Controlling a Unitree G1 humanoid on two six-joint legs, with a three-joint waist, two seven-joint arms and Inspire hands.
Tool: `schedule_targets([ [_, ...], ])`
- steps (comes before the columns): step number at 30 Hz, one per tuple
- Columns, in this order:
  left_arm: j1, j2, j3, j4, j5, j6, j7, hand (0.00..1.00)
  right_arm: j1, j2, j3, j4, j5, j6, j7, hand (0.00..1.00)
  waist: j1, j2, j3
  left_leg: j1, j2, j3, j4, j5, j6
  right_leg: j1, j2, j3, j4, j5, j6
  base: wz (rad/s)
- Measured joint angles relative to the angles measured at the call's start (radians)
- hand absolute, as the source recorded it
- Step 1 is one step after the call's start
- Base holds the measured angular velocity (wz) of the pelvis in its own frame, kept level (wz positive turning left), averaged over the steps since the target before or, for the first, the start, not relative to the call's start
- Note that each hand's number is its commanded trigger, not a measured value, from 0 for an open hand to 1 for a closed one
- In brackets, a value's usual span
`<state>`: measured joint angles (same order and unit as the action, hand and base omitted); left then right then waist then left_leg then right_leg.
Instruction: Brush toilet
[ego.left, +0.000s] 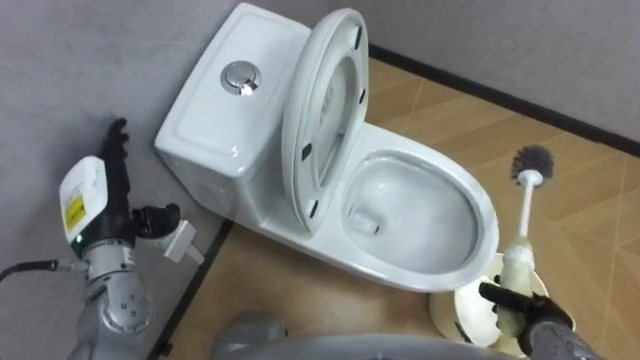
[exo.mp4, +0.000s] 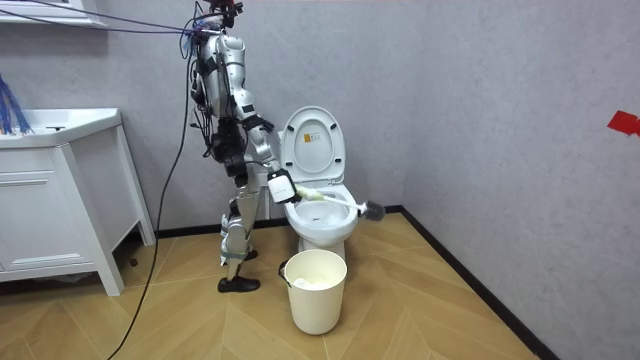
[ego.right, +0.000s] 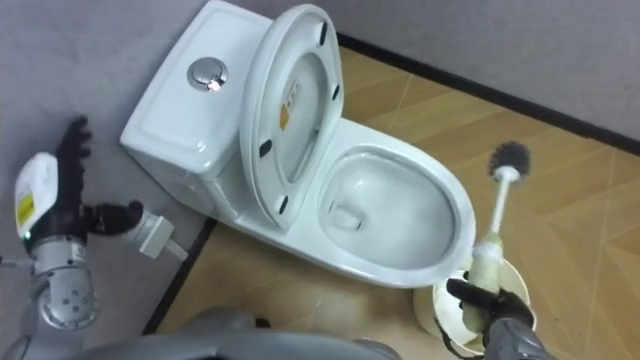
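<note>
At your far left, the robot's left hand (ego.left: 118, 190) is raised against the grey wall, fingers straight and released, holding nothing. Next comes the white ceramic toilet (ego.left: 250, 150). Its tank backs onto the wall, with a round chrome flush button (ego.left: 240, 77) on top. The white oval seat and lid (ego.left: 325, 110) are tipped up against the tank, so the bowl lies open. Past the bowl's right rim, over the brown wooden floor (ego.left: 580, 220), you see the white-handled toilet brush (ego.left: 526, 210), with its dark bristle head outside the bowl. The right hand (ego.left: 515, 300), at the lower right edge, is clenched round the brush's thick lower handle. A round white bucket (ego.left: 455, 310) shows beneath it, standing on the floor near the bowl's front rim.
</note>
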<state>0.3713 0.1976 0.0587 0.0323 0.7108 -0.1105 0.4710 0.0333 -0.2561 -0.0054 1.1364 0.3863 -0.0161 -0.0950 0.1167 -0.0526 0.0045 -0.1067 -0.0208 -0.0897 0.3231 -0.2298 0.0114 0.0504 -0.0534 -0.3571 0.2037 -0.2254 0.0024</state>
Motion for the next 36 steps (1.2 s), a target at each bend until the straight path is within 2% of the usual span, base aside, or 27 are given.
schedule_targets([
  [4, -0.036, 0.005, -0.005, 0.001, 0.089, -0.028, 0.030, 0.00, -0.012, 0.002, 0.069, -0.014, -0.161, -0.033, 0.003, 1.00, 0.000, -0.001, 0.0014, 0.000, 0.004, 0.004, -0.002, 0.001, -0.001, -0.001, 0.002, -0.001, 0.000, 0.002, -0.003, -0.03],
  [8, -0.056, 0.009, -0.015, 0.014, 0.089, -0.052, 0.050, 0.00, -0.021, 0.004, 0.072, -0.014, -0.331, -0.051, 0.011, 1.00, -0.004, -0.001, 0.0020, 0.003, 0.007, 0.008, -0.001, 0.001, -0.001, -0.002, 0.001, 0.006, 0.001, 0.002, -0.003, -0.01],
  [13, -0.056, 0.028, -0.085, 0.019, 0.089, -0.051, 0.038, 0.00, -0.024, 0.004, 0.082, -0.012, -0.470, -0.059, 0.043, 1.00, -0.010, 0.004, 0.0042, 0.002, 0.006, 0.004, -0.004, 0.001, -0.001, -0.004, -0.001, 0.007, 0.001, 0.002, -0.003, -0.01],
  [16, -0.064, 0.065, -0.153, 0.052, 0.087, -0.051, -0.024, 0.00, -0.023, 0.003, 0.099, -0.009, -0.519, -0.061, 0.060, 1.00, -0.020, 0.004, 0.0037, -0.002, 0.007, 0.021, -0.010, 0.002, -0.001, -0.017, -0.001, 0.018, 0.006, 0.002, -0.003, -0.07],
  [17, -0.068, 0.069, -0.164, 0.074, 0.088, -0.052, -0.035, 0.00, -0.023, 0.003, 0.101, -0.009, -0.527, -0.061, 0.065, 1.00, -0.023, 0.004, 0.0036, -0.002, 0.007, 0.024, -0.010, 0.002, -0.001, -0.017, -0.001, 0.024, 0.006, 0.002, -0.003, -0.15],
  [19, -0.091, 0.072, -0.198, 0.181, 0.098, -0.043, -0.098, 0.00, -0.026, 0.003, 0.101, -0.008, -0.587, -0.062, 0.082, 1.00, -0.049, 0.004, 0.0036, 0.003, 0.006, 0.032, -0.014, 0.002, -0.001, -0.018, -0.001, 0.033, 0.006, 0.002, -0.003, -0.12],
  [22, -0.092, 0.081, -0.219, 0.242, 0.125, -0.027, -0.149, 0.00, -0.024, -0.001, 0.100, -0.008, -0.645, -0.060, 0.109, 1.00, -0.071, -0.002, 0.0026, 0.002, 0.007, 0.037, -0.020, 0.001, 0.000, -0.027, 0.002, 0.055, 0.004, 0.002, -0.003, -0.13],
  [26, -0.094, 0.098, -0.220, 0.263, 0.137, -0.018, -0.168, 0.00, -0.017, -0.010, 0.099, -0.013, -0.728, -0.047, 0.124, 1.00, -0.080, 0.002, 0.0000, 0.021, 0.009, 0.067, -0.040, 0.004, 0.002, -0.028, 0.000, 0.080, 0.004, 0.002, -0.003, -0.17],
  [28, -0.093, 0.099, -0.222, 0.263, 0.154, 0.004, -0.185, 0.00, -0.013, -0.012, 0.099, -0.017, -0.749, -0.047, 0.124, 1.00, -0.085, 0.004, -0.0012, 0.030, 0.010, 0.081, -0.053, 0.007, 0.004, -0.031, -0.003, 0.086, 0.009, 0.002, -0.003, -0.17],
  [32, -0.100, 0.103, -0.250, 0.262, 0.153, 0.036, -0.193, 0.00, 0.004, -0.024, 0.103, -0.016, -0.750, -0.046, 0.121, 1.00, -0.093, 0.008, -0.0014, 0.036, 0.004, 0.081, -0.067, 0.017, 0.008, -0.031, -0.009, 0.089, 0.011, 0.000, 0.001, 0.02],
  [36, -0.102, 0.104, -0.260, 0.267, 0.155, 0.069, -0.193, 0.00, 0.029, -0.033, 0.103, -0.016, -0.753, -0.009, 0.119, 1.00, -0.093, 0.011, -0.0004, 0.048, 0.003, 0.087, -0.073, 0.020, 0.009, -0.031, -0.009, 0.105, 0.011, -0.001, 0.002, -0.05],
])
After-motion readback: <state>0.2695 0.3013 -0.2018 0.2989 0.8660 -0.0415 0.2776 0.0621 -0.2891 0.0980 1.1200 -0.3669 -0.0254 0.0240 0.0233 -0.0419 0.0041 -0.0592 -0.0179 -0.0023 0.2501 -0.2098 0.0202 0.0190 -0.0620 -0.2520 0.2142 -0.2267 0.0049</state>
